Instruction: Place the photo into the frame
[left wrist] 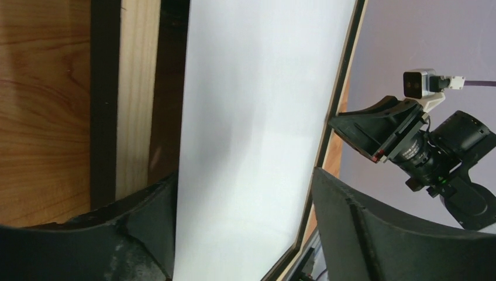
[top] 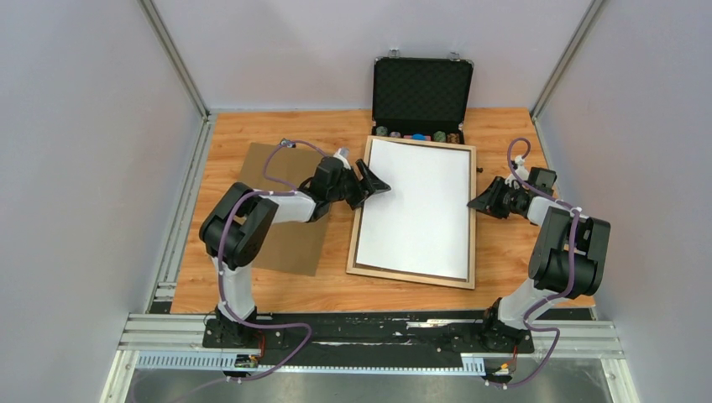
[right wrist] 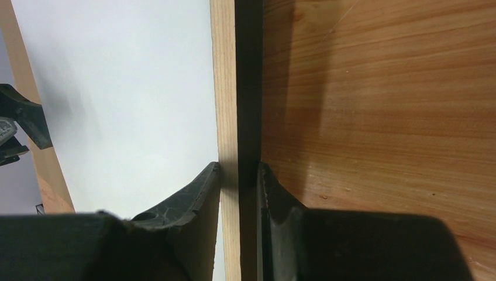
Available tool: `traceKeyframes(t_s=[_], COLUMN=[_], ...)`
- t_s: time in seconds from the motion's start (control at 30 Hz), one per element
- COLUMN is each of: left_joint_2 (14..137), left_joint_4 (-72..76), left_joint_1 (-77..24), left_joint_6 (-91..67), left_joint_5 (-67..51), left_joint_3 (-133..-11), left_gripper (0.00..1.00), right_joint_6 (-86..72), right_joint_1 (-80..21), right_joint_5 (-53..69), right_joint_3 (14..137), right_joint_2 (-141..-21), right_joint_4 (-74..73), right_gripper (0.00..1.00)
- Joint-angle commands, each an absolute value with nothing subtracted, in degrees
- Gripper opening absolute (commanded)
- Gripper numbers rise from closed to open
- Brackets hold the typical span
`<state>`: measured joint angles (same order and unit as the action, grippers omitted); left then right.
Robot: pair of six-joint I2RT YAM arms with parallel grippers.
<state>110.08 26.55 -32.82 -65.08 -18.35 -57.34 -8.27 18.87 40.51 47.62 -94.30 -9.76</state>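
Pinching frame (top: 411, 278) rail, right jaws, left jaws spread, photo (top: 416, 206) face-down inside

Top view: photo (top: 416, 206) shows only plain white side; underside hidden. At front of case (top: 421, 88), small objects (top: 417, 134) too small to identify. Right part of brown panel (top: 298, 248) hidden beneath left arm (top: 239, 227). Right wrist view: frame (right wrist: 225, 88) rail cut off at top and bottom edges, running between right pincer's jaws. Left wrist view: photo cut off top and bottom.
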Motion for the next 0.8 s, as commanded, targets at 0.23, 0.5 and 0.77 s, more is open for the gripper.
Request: traceKeyframes(t_s=[0.23,0.5,0.77], left_joint_2=[106.18,102.98,98.37], left_joint_4=[18.08,14.91,8.89], left_joint_1=[-33.1,-33.06,-33.09], left_joint_6=[-60.55,-58.54,-55.91], left_joint_5=[-16.61,-14.93,-12.9], left_joint_3=[-60.17,-60.38,-61.48], left_gripper=[0.98,1.0,1.0], right_joint_6=[-8.61,-8.54,-8.39], right_joint_1=[18.37,18.37,18.43], right_joint_5=[41.84,41.75,41.68], right_joint_3=[46.76,46.76,46.84], right_joint_2=[-94.17,-94.04,-93.38], right_joint_4=[-10.54,-10.55,-10.55], right_gripper=[0.11,0.12,0.14])
